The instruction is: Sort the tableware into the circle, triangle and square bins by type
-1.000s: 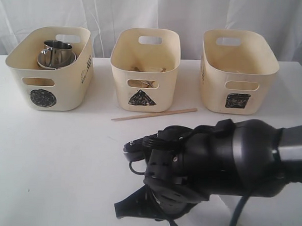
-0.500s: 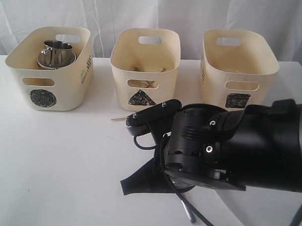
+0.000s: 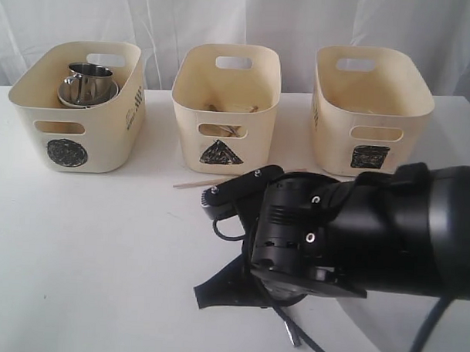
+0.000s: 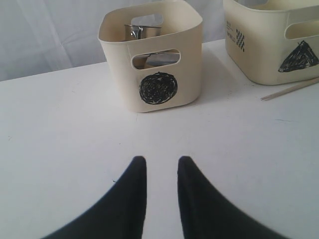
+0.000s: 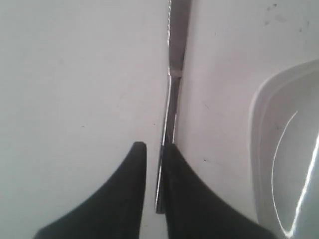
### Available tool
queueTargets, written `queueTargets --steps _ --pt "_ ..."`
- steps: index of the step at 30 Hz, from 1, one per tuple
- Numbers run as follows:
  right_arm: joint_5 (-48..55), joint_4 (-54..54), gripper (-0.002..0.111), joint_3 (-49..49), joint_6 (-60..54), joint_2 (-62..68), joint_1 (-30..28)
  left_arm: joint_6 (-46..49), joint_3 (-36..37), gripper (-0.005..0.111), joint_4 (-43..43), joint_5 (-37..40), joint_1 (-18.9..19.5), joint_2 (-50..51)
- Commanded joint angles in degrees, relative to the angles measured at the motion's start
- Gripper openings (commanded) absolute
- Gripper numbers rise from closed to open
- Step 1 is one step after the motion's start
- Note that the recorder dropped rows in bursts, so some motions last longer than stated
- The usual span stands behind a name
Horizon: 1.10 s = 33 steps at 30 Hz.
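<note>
Around knife, right tool, jaws slightly parted

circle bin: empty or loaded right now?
Loaded. The exterior view shows a steel mug standing inside the circle bin; the left wrist view also shows steel inside it.

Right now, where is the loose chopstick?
In the exterior view the chopstick lies in front of the triangle bin, partly hidden by the right arm.
</note>
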Motion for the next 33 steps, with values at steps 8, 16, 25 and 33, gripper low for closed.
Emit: queueTargets --steps 8,16,25,33 --pt "-0.9 0.86 0.043 0.41 4.25 6.36 -1.98 -0.53 0.13 0.028 -0.13 -0.01 -0.02 -0.4" --pt "-3.49 4.08 0.043 0.31 5.53 6.46 -5.04 -0.53 0.13 0.028 -0.13 -0.01 -0.02 -0.4" --pt "-2.16 4.96 0.043 0.31 7.3 6.58 -7.59 -0.53 0.13 0.028 -0.13 -0.01 -0.02 -0.4" --pt "-3.13 10.04 0.043 0.31 2.54 7.93 -7.59 -0.53 0.13 0.028 -0.13 -0.01 -0.02 -0.4"
